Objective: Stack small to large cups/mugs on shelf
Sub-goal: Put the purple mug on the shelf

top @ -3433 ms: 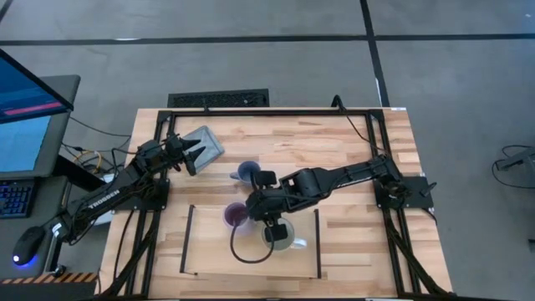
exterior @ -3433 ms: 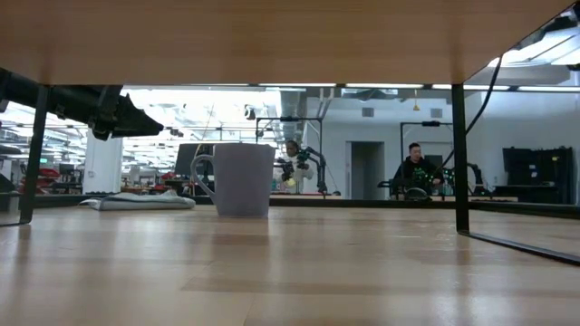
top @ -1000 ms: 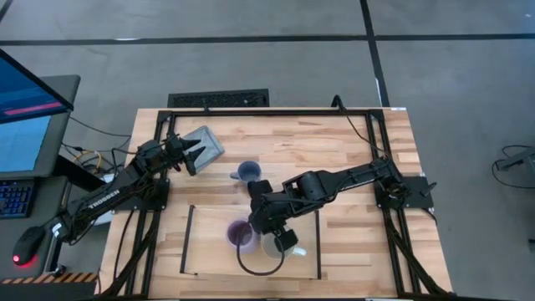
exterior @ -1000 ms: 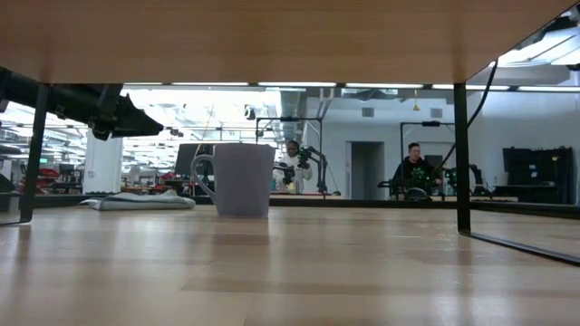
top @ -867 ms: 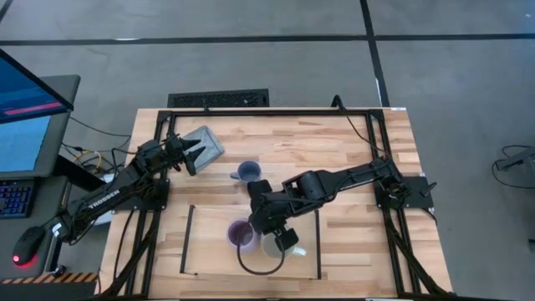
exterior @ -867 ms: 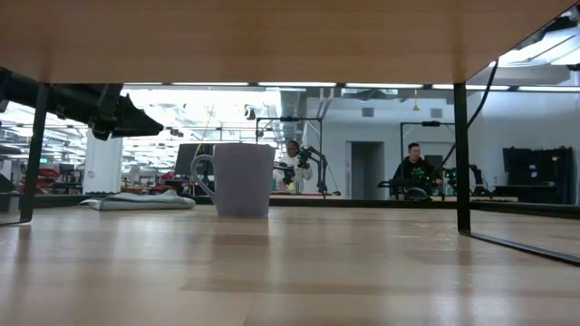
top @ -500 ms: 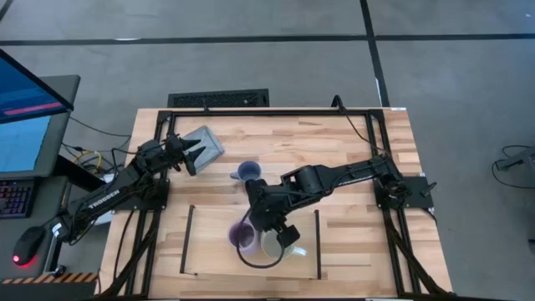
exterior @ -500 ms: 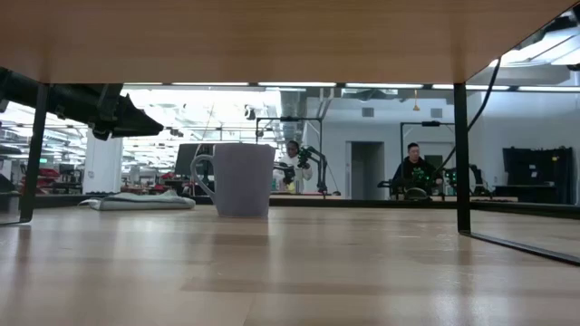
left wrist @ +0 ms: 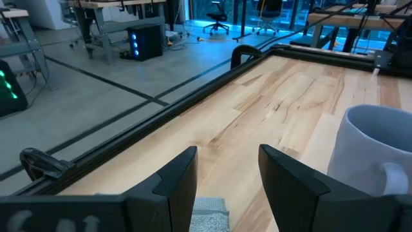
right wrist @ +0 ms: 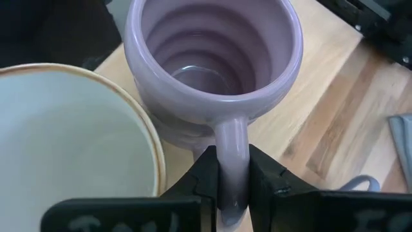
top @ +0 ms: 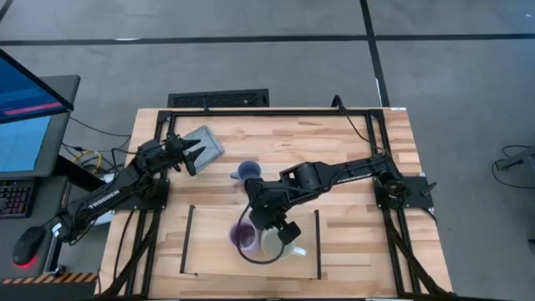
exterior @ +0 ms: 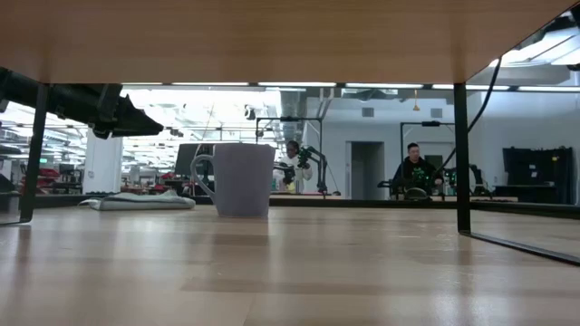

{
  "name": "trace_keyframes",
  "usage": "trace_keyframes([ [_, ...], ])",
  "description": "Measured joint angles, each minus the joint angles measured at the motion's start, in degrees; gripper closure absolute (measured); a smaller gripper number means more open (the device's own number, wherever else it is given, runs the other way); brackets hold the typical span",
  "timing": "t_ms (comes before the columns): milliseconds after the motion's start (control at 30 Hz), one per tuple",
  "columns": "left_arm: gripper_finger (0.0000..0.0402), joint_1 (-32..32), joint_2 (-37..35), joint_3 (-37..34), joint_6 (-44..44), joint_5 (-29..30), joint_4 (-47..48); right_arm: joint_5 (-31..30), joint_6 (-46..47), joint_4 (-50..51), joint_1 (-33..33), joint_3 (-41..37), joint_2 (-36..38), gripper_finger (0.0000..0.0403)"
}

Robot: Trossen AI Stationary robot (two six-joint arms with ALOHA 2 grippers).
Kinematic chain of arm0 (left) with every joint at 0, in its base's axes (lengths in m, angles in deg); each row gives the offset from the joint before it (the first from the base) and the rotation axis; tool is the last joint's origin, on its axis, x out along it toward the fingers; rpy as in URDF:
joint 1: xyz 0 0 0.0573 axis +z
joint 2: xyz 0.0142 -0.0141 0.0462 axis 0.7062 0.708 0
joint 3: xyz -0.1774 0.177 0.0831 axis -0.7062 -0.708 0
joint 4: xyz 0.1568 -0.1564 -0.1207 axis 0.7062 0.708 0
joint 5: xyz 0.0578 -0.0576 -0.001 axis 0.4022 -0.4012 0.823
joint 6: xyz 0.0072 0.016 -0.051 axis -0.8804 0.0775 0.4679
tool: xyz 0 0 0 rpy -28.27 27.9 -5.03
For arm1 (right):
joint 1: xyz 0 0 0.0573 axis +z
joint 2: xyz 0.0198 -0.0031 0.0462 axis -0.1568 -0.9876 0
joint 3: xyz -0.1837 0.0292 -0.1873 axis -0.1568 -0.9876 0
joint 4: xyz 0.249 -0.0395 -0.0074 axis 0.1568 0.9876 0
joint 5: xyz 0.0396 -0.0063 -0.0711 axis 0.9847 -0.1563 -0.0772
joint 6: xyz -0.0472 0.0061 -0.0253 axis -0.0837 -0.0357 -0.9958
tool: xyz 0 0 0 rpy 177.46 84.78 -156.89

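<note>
The right claw (right wrist: 233,177) is clamped on the handle of the lilac mug (right wrist: 212,71), which stands just beside the white mug (top: 276,244) on the shelf (top: 209,251). To nest it well, I think the lilac mug must be lifted clear of the white rim, centred above it, then lowered straight down. The left claw (left wrist: 226,174) waits half open at the far left of the counter (top: 351,142), over the grey pad (top: 205,142).

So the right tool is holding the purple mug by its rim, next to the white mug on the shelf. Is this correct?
Not quite. The right tool is shut on the purple mug by its handle, not its rim; the right wrist view shows the handle pinched between the two fingers. The rest holds: it is next to the white mug on the shelf.
</note>
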Motion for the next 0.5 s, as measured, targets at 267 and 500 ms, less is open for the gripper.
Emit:
trace_keyframes([
  [267, 0.0246, 0.0, 0.0, 0.0, 0.0, 0.0, 0.0, 1.2, -1.9, -0.2, -0.9, 0.0, 0.0, 0.0341],
  [500, 0.0246, 0.0, 0.0, 0.0, 0.0, 0.0, 0.0, 3.7, -2.4, -0.5, -2.0, 0.0, 0.0, 0.0341],
])
